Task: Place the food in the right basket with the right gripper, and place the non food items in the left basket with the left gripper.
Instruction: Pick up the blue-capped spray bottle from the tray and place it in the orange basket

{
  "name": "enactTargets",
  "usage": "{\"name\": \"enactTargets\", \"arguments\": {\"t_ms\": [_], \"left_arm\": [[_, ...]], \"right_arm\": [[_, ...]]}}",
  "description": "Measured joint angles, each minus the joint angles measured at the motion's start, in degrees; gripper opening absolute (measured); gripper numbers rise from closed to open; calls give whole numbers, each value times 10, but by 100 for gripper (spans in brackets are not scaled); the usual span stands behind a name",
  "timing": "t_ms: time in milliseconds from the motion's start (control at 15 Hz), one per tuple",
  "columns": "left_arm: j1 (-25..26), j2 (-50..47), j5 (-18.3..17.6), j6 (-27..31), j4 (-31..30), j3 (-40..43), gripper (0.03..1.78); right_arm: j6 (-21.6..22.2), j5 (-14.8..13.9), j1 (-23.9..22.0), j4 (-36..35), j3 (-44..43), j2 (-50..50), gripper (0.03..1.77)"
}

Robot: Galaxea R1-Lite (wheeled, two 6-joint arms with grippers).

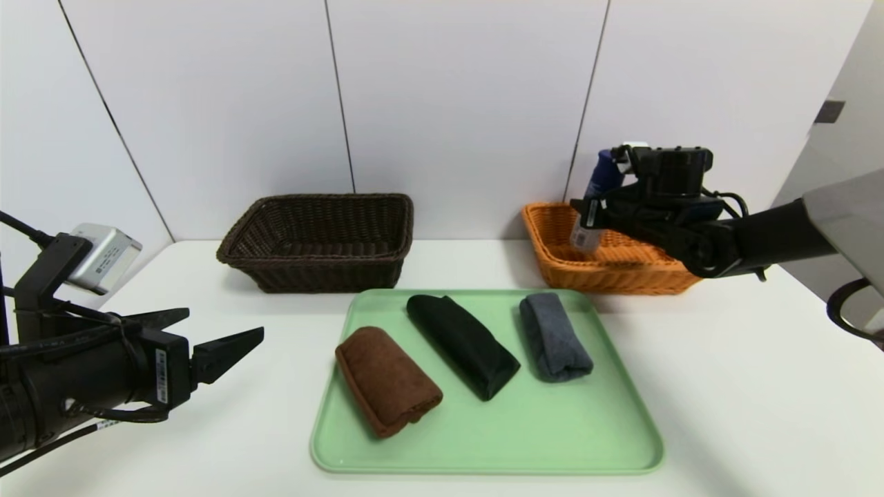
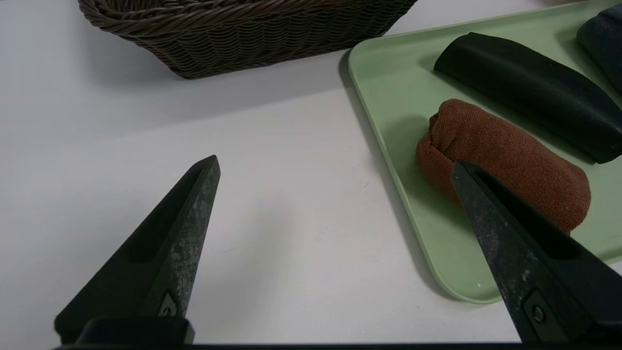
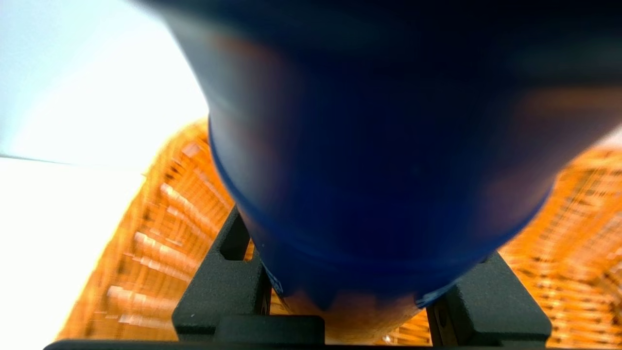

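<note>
My right gripper point(image 1: 588, 209) is shut on the food, a slim bottle point(image 1: 604, 176) with a dark blue top. It holds the bottle tilted over the left end of the orange right basket point(image 1: 625, 273). In the right wrist view the blue bottle point(image 3: 379, 170) fills the space between the jaws of the right gripper point(image 3: 357, 291), above the orange weave point(image 3: 160, 243). A brown towel point(image 1: 388, 379), a black towel point(image 1: 463, 345) and a grey towel point(image 1: 554, 336) lie on the green tray point(image 1: 483, 442). My left gripper point(image 1: 224, 323) hangs open and empty left of the tray. The dark brown left basket point(image 1: 324, 273) holds nothing visible.
In the left wrist view the open left gripper point(image 2: 335, 163) hovers over white table, with the tray's edge point(image 2: 388, 87), the brown towel point(image 2: 505, 155) and the black towel point(image 2: 529, 87) beside it and the brown basket point(image 2: 243, 34) beyond. White wall panels stand behind both baskets.
</note>
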Motion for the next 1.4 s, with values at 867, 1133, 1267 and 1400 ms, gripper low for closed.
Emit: {"name": "enactTargets", "arguments": {"t_ms": [867, 1133, 1267, 1400], "left_arm": [[0, 5, 0, 1, 0, 3, 169], [0, 5, -1, 1, 0, 4, 169], [0, 5, -1, 2, 0, 4, 169], [0, 5, 0, 2, 0, 3, 169]], "right_arm": [[-7, -4, 0, -50, -4, 38, 95], [-12, -3, 0, -64, 2, 42, 125], [-9, 1, 0, -66, 10, 37, 136], [-9, 5, 0, -66, 13, 24, 144]]}}
